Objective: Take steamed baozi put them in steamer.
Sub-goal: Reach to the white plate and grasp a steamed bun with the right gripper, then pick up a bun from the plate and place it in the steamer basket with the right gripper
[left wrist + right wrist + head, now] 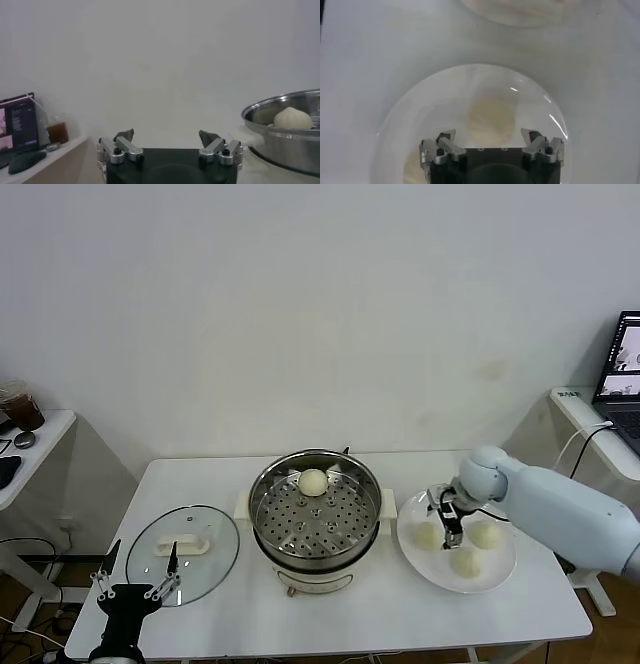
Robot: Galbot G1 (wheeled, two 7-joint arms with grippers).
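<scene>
Four steamed baozi are in view. One baozi (313, 481) sits on the perforated tray at the far side of the steamer (315, 556), which stands at the centre of the white table (360, 614) in the head view. The other three rest on the white plate (500, 576) at centre right of the frame, just beside the steamer: one baozi (428, 535) toward the steamer side, one (486, 534) toward the right edge, and one (465, 561) nearest the table's front edge.

The right gripper (450, 529) hangs over the plate, between the two rear buns, with its arm entering from the right edge of the frame. In the right wrist view its fingers (445, 141) stand apart above the plate (395, 130); a pale, blurred bun (490, 116) lies on the plate ahead of the gap. No bun is clamped.

The left gripper (135, 579) is parked at the lower left of the head view, at the table's front corner, beside the glass lid (183, 553) with its white handle. Its fingers (125, 135) are spread wide and hold nothing. From the left wrist view, the steamer rim (280, 107) and its baozi (293, 118) show at the right edge of the frame.
</scene>
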